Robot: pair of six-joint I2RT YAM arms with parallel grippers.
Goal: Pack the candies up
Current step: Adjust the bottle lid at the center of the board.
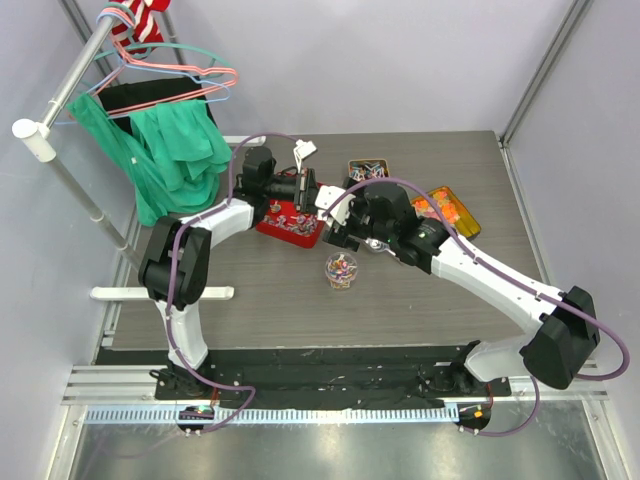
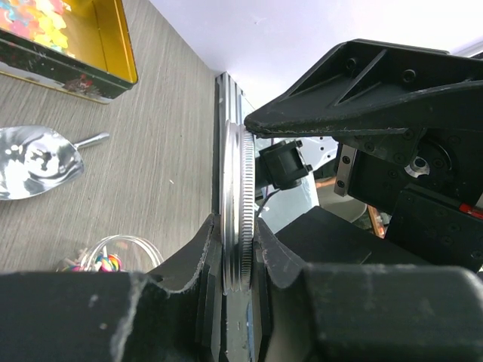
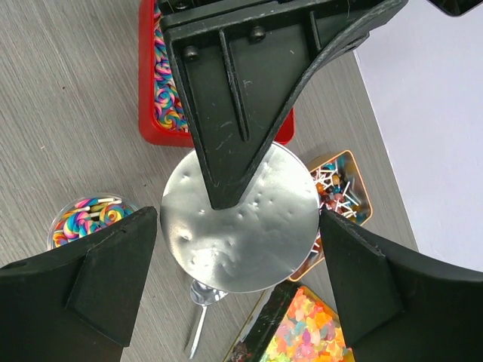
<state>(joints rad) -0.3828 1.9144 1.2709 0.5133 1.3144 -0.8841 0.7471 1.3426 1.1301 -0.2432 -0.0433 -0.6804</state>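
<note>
Jaws of the left gripper [image 2: 238, 253] are clamped on the rim of the lid [image 3: 249, 241], a thin silver disc whose flat face is turned toward the right wrist. Those of the right gripper [image 3: 238, 226] stand wide, 1 finger on each side of the disc. From that view I cannot be sure whether either pad touches the rim, though it looks as if neither does.

The candies [image 3: 90, 215], bright swirled pieces, lie in the clear jar [image 3: 53, 230] on the table below the jaws. The jar sits out past 1 finger of the right gripper rather than under the lid, and it has no lid on. The scoop [image 3: 198, 317] lies under the lid, between the 2 right fingers. The red tin [image 3: 147, 113] sits behind the left gripper's finger.

The step in hand looks like handing the lid over so the jar can be capped. The right fingers should close squarely across the full width of the disc, level with the knurled edge. That grip should be firm before the left one lets go, because smooth thin metal tips easily. After that, the lid needs to move sideways over the jar, clear of the scoop, and meet the mouth flat.
</note>
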